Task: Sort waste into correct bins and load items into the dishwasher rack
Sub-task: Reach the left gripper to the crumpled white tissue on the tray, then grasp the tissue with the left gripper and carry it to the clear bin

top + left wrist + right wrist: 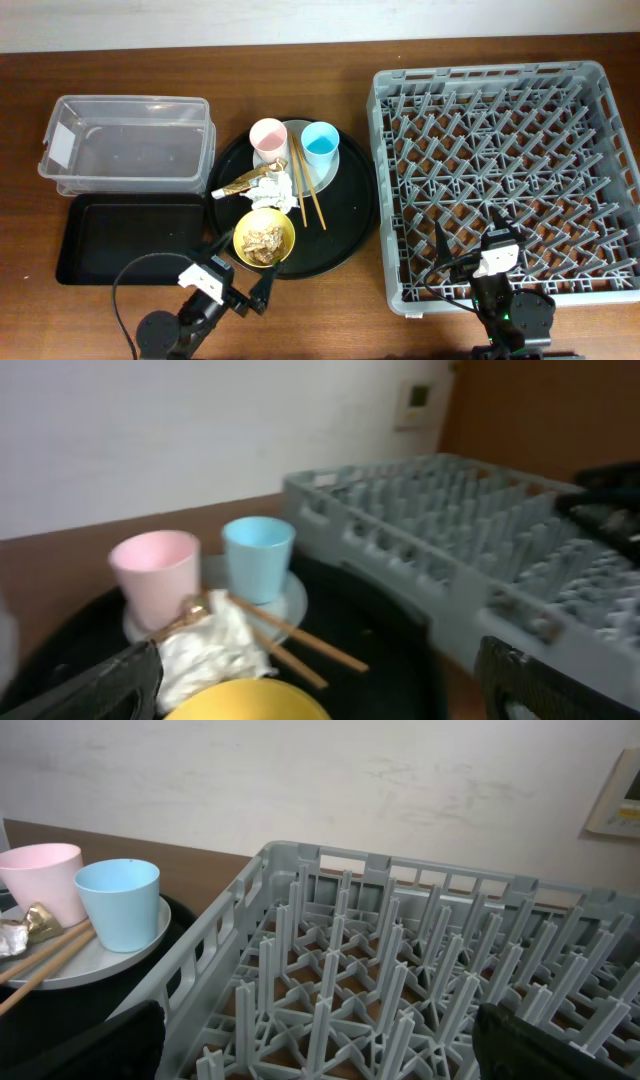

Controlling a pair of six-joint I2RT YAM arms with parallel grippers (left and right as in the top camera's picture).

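On the table, everything for sorting bunched on a round tray.
Far left, clear tub behind shallow black tray; then wrapper touching tissue, pink cup and blue cup on a plate, chopsticks across its rim, bowl of scraps nearest, with left end effector spread open just beside it; far right, grey rack, right end effector spread open over its near edge.

Tub behind flat tray at L, round tray mid, rack R.
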